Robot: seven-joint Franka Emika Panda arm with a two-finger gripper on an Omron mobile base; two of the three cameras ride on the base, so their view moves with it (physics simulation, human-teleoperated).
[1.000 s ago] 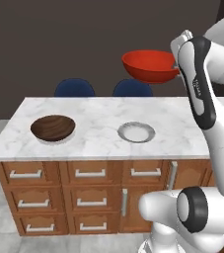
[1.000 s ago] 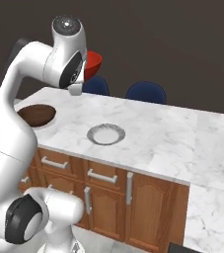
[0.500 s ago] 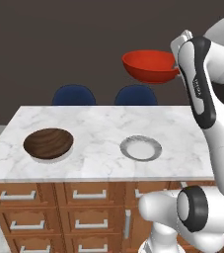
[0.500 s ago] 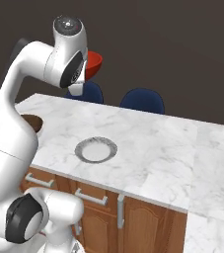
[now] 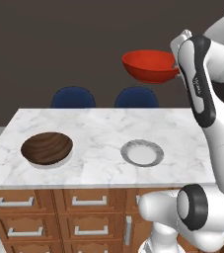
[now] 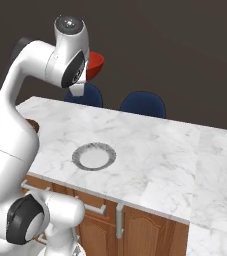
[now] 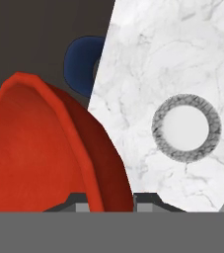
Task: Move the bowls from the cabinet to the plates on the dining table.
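My gripper (image 5: 174, 66) is shut on the right rim of the glossy red bowl (image 5: 150, 65), carried high above the far edge of the dining table (image 5: 98, 123). In the hand view the red bowl (image 7: 44, 148) stands edge-on between my fingertips, with the gripper (image 7: 108, 202) clamped on its rim. An empty pale plate (image 5: 142, 152) lies on the marble below and nearer the front; the same plate (image 7: 186, 127) is to the bowl's right in the hand view. The dark brown bowl (image 5: 47, 147) rests on the table's left part. No wall cabinet is in view.
Two blue chairs (image 5: 73, 98) (image 5: 136, 97) stand behind the table. Brown drawers with silver handles (image 5: 89, 201) run under the marble top. From the right base view the plate (image 6: 94, 156) lies near the front edge, with bare marble (image 6: 185, 150) to its right.
The whole scene has shifted and grown: the base has driven closer to the table. The arm still holds the red bowl in the same raised pose.
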